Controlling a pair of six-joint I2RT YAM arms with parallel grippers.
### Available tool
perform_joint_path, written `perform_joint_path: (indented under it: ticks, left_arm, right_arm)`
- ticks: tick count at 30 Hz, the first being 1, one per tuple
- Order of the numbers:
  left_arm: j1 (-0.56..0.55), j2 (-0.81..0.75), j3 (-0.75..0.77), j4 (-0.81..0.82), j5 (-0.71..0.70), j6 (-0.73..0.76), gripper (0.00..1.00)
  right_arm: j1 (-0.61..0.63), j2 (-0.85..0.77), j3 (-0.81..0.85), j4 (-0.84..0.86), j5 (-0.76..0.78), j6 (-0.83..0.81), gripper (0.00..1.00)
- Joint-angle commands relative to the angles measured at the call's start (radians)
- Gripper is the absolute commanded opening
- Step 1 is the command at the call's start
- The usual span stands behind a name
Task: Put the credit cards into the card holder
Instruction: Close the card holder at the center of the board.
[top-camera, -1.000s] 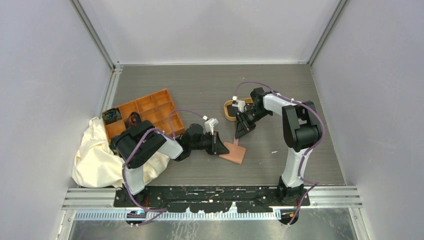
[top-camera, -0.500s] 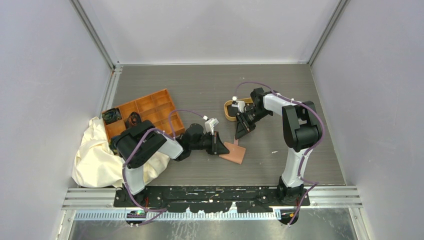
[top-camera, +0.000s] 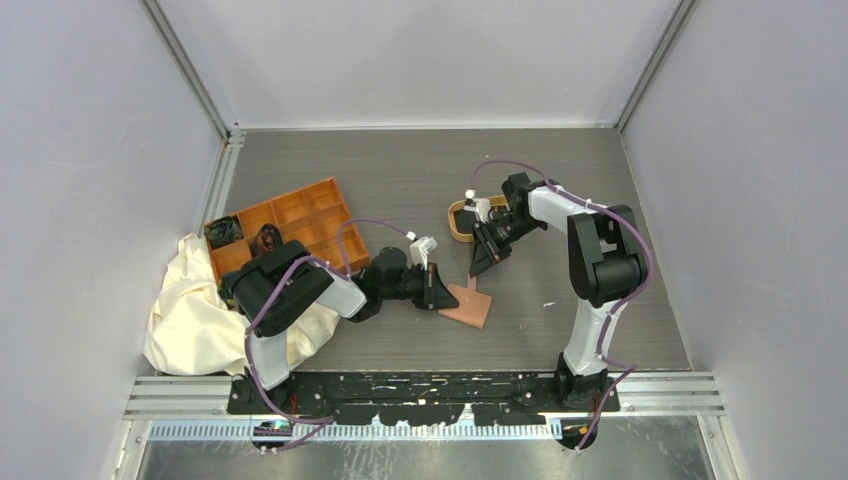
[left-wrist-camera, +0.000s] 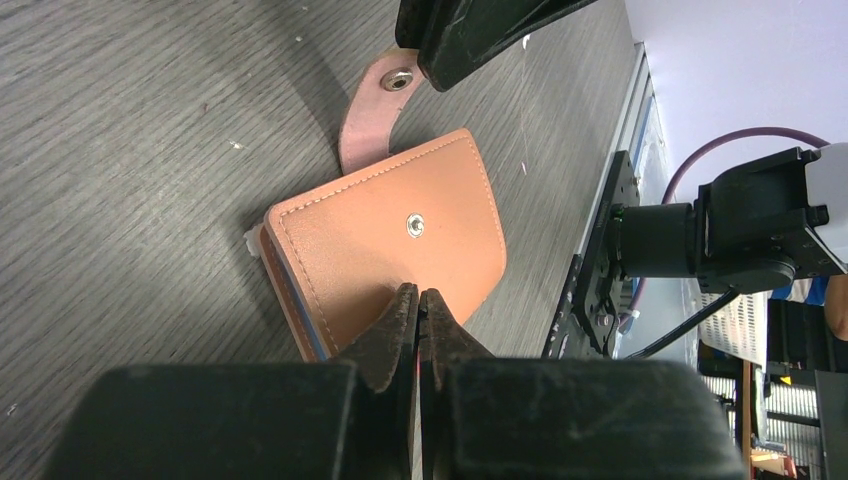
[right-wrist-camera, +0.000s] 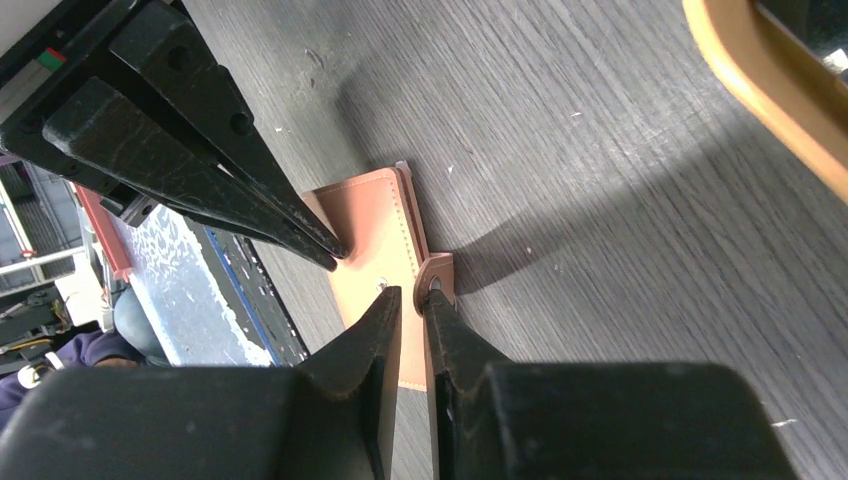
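Right arm (top-camera: 590, 250) shifted slightly; card holder (top-camera: 467, 303) lies between both jaws.

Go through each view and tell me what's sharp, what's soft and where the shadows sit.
Top external: even light, sharp throughout, glare on the metal strip. Left wrist: card holder crisp to its stitching; left gripper a dark soft mass up close. Right wrist: broad soft shadow on the table beside the snap tab; right gripper underexposed.
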Motion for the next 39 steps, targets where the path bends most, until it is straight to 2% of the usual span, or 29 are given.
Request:
perform_joint_path:
  ticks: [1,15,23,27,32,39]
  left_arm:
    - [-0.008,0.006,0.027,0.014,0.021,0.013,0.0]
    - [-0.01,0.012,0.031,0.014,0.024,0.012,0.0]
    - [-0.009,0.01,0.031,0.013,0.025,0.01,0.0]
    - [-0.008,0.012,0.033,0.013,0.024,0.002,0.0]
    - [-0.009,0.025,0.032,0.032,0.032,-0.023,0.0]
    - [-0.008,0.045,0.019,0.084,0.037,-0.065,0.0]
  right_arm:
    - [-0.003,-0.054,0.032,-0.013,-0.033,-0.02,0.19]
    - [0.004,-0.028,0.029,0.004,0.015,0.002,0.2]
    - [0.006,-0.025,0.032,-0.002,0.025,-0.005,0.16]
    - [0.01,-0.027,0.035,-0.012,0.026,-0.018,0.1]
    - [0.025,-0.059,0.033,-0.053,-0.001,-0.095,0.02]
    - [0.056,-0.191,-0.042,-0.036,0.022,-0.217,0.01]
